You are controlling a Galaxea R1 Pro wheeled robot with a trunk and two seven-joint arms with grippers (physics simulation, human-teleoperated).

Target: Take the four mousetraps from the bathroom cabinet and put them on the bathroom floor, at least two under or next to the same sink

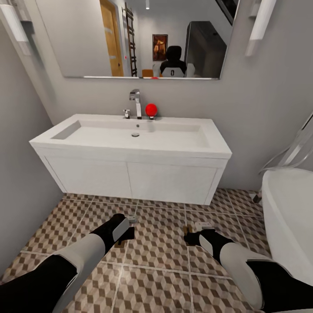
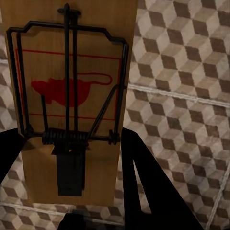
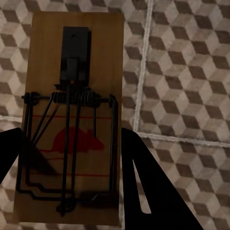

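I've got 1 mousetrap (image 2: 72, 110) pinched in the left gripper (image 1: 126, 227) and another mousetrap (image 3: 72, 124) in the right gripper (image 1: 196, 232), both low over the bathroom floor (image 1: 161, 256) before the sink (image 1: 134, 132). Releasing from here, I risk one bouncing away from the vanity.

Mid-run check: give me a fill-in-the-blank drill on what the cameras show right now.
1. Each gripper, left gripper and right gripper, holds one ____.
2. The red ball sits beside the chrome ____.
3. The white vanity under the sink has ____ doors.
4. The mousetrap carries a red ____ picture.

Missing words: mousetrap; tap; two; mouse
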